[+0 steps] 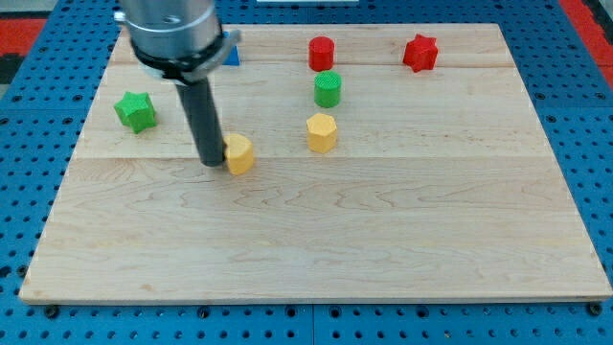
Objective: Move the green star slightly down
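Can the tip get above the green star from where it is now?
Probably yes. My tip sits right of the green star, against a yellow block. Bare board lies between tip and star, and above the star.

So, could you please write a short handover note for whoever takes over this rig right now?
My tip rests on the board, touching the left side of a yellow block.
The green star sits apart, toward the view's upper left of the tip.
Done: nothing visible on the star yet.
Left: bring the tip above the star, on the view's top side, and nudge it slightly down.
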### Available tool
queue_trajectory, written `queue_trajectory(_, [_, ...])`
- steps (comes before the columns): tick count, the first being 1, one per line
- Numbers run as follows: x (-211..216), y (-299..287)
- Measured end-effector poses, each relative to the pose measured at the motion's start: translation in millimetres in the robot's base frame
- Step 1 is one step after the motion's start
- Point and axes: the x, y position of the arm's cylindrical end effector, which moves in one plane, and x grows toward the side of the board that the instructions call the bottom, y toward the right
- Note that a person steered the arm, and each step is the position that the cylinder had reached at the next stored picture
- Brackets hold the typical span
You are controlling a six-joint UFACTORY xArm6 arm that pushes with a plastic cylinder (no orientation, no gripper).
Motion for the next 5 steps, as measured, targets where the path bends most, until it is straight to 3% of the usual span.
queue_trajectory(1, [7.8,-4.7])
queue_trajectory(2, [10.6,-110.4])
queue_trajectory(4, [-75.6,-157.1])
queue_trajectory(5, [-95.7,-166.8])
